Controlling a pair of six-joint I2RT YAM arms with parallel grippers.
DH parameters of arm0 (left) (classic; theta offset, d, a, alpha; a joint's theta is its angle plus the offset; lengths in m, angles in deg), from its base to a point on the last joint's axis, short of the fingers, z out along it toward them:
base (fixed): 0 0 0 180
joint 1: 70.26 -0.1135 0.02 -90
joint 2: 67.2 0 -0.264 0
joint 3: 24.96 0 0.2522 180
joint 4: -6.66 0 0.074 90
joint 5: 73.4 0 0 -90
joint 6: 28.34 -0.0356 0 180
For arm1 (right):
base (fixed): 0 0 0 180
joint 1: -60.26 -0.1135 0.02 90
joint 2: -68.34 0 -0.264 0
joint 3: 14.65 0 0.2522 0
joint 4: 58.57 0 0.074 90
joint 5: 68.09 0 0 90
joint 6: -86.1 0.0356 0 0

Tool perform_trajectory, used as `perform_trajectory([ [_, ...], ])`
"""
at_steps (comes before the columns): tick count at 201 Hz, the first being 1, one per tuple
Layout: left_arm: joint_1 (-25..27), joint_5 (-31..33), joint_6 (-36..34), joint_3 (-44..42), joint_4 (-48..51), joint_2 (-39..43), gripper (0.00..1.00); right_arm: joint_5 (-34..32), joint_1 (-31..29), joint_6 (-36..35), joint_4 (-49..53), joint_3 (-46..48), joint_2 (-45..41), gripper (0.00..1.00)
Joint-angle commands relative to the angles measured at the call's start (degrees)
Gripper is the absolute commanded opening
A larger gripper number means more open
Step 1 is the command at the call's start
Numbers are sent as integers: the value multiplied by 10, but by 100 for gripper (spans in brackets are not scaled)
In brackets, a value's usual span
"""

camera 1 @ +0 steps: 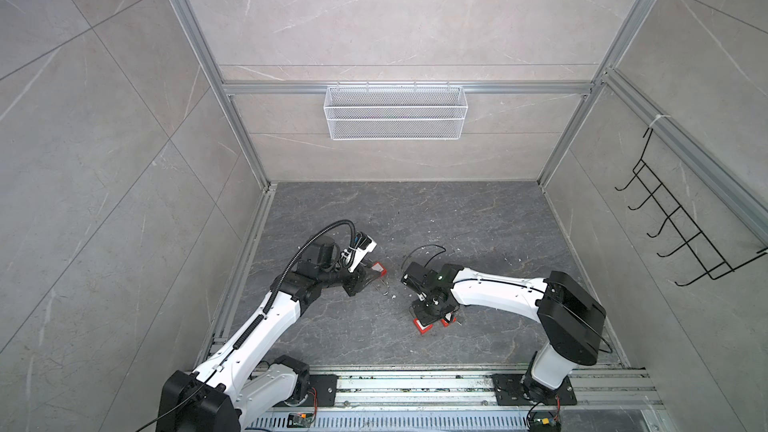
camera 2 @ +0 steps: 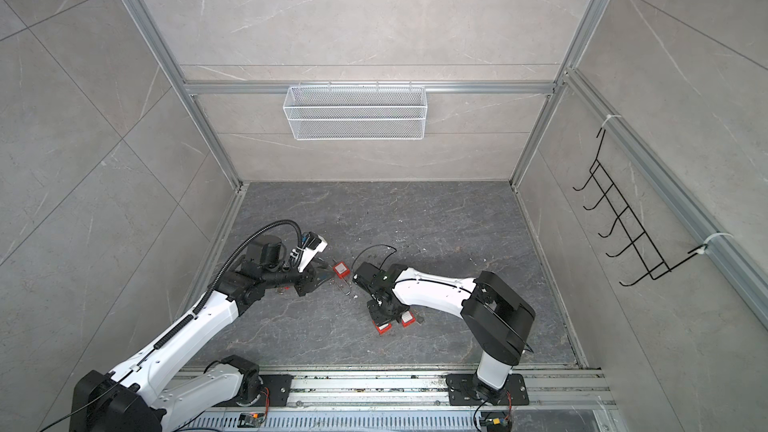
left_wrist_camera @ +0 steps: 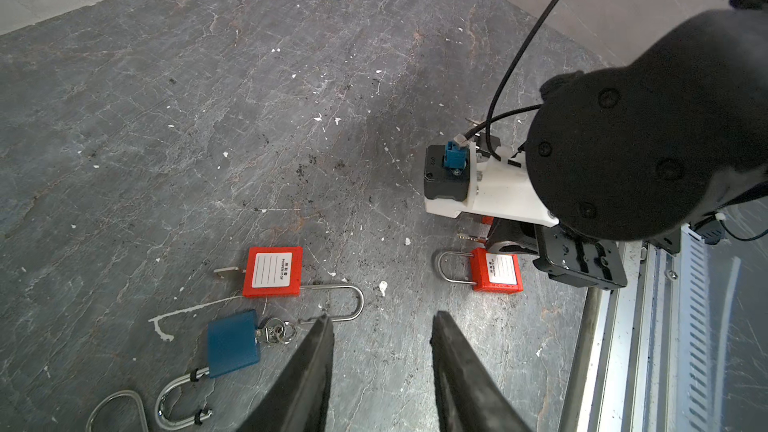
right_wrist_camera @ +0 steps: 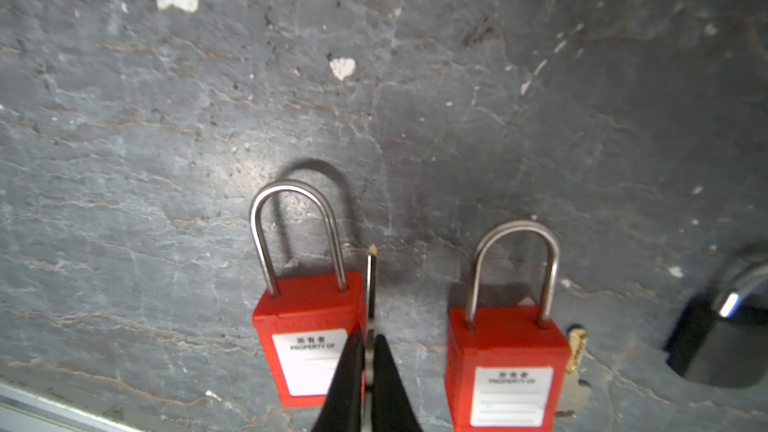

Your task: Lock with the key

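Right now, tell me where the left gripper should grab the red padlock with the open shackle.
Take the red padlock by its body, from above, left gripper fingers on the two side faces. It lies flat, label up; the key sticks out one end and the shackle the other, so probably only those sides are free.

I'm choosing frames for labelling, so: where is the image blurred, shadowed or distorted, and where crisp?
Right wrist view: black padlock out of focus; red padlock casts soft shackle shadow. Left wrist view: crisp, blue padlock sharp. Both top views: evenly lit, padlocks too small for detail.
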Motion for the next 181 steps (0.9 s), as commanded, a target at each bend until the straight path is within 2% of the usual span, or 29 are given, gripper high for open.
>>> perform_trajectory([
  [1,-2,-5,12,-5,-12,16,42,9,0,8,28,-14,12,12],
  [26,-2,-3,22,3,-5,24,44,7,0,20,25,-10,4,19],
  [45,-2,6,28,10,-6,38,47,5,0,22,20,-4,-10,30],
  [73,-2,26,38,19,-8,56,51,-42,0,16,35,-13,-35,39],
  [114,-3,126,118,34,-5,60,51,-105,0,-41,11,-42,-75,48],
  [137,-2,176,133,39,9,63,51,-116,0,-79,-8,-85,-46,54],
  [156,-2,225,152,33,10,67,57,-114,0,-106,-16,-141,2,56],
  [181,-5,278,191,34,19,82,56,-94,0,-141,-44,-204,62,60],
])
